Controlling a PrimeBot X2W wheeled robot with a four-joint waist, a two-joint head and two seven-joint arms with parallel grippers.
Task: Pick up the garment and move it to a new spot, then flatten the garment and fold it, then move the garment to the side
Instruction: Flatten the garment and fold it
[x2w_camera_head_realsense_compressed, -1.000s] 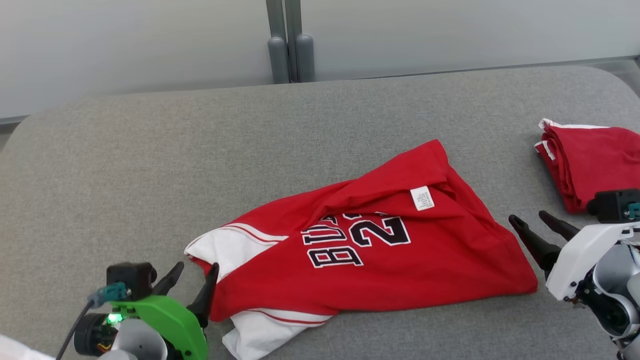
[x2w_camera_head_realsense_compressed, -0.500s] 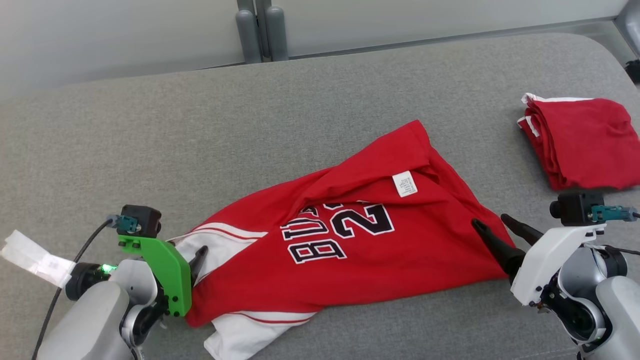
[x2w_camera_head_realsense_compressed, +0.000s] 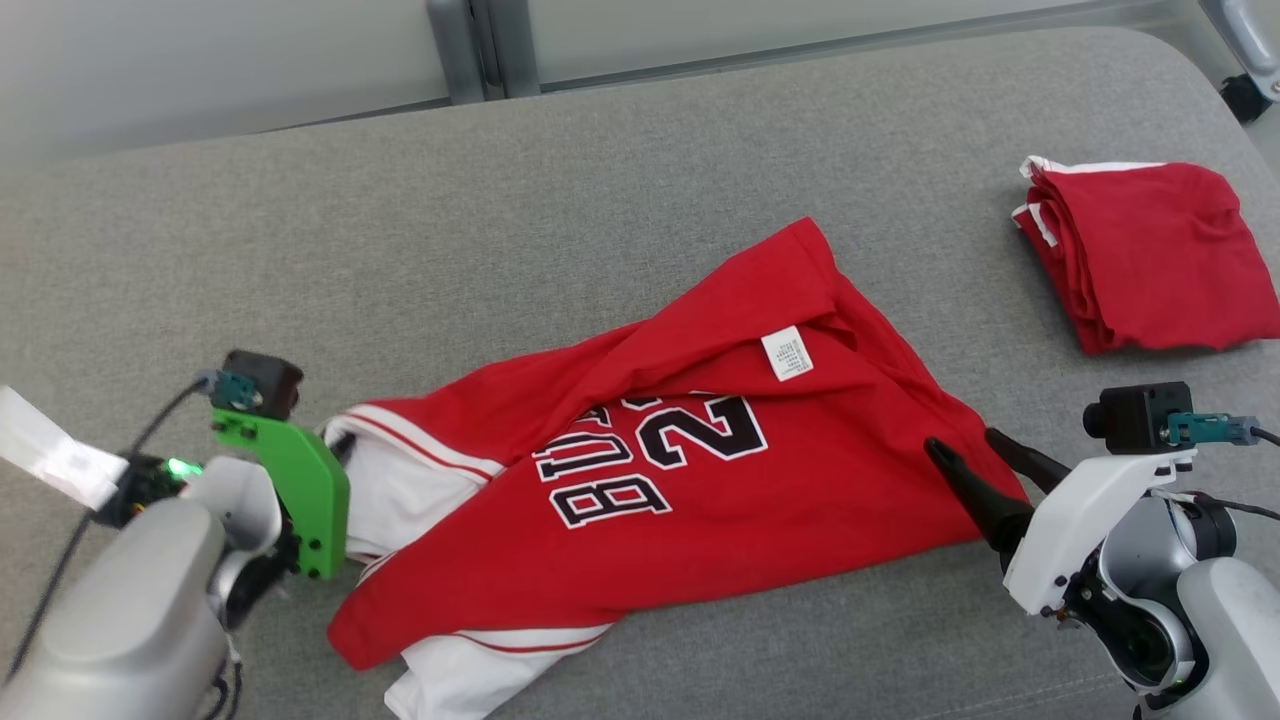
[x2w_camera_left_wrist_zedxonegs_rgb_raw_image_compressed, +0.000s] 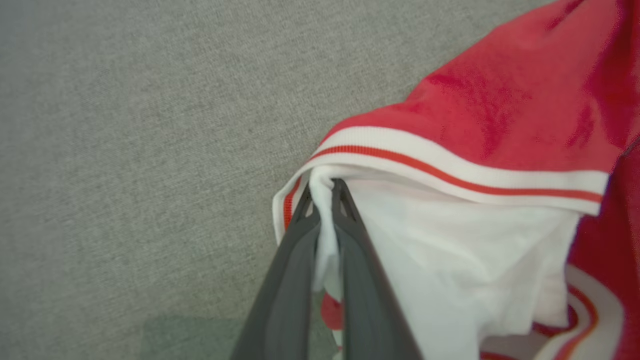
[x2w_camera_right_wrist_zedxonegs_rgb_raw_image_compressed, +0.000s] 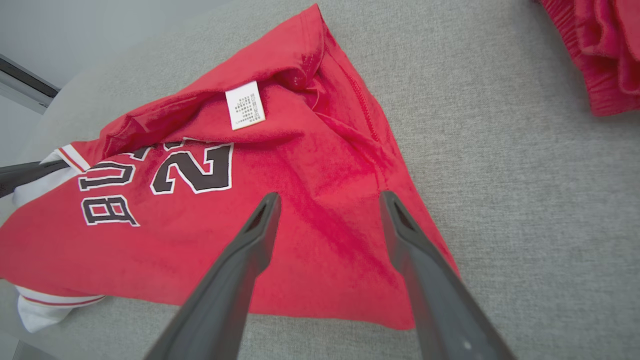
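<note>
- My left gripper (x2w_camera_left_wrist_zedxonegs_rgb_raw_image_compressed: 324, 187) is pinched tight on a fold of white fabric at the striped sleeve edge of the garment (x2w_camera_head_realsense_compressed: 700, 500).
- My right gripper (x2w_camera_right_wrist_zedxonegs_rgb_raw_image_compressed: 330, 197) has its fingers spread wide over the garment's red corner on that side, gripping nothing; I cannot tell whether they touch the cloth.
- The garment lies rumpled across the middle of the grey cushion (x2w_camera_head_realsense_compressed: 500, 200), black lettering up, with a white label (x2w_camera_head_realsense_compressed: 787, 353) on a turned-over flap.
- A folded red piece (x2w_camera_head_realsense_compressed: 1150, 260) sits well apart, far right.
</note>
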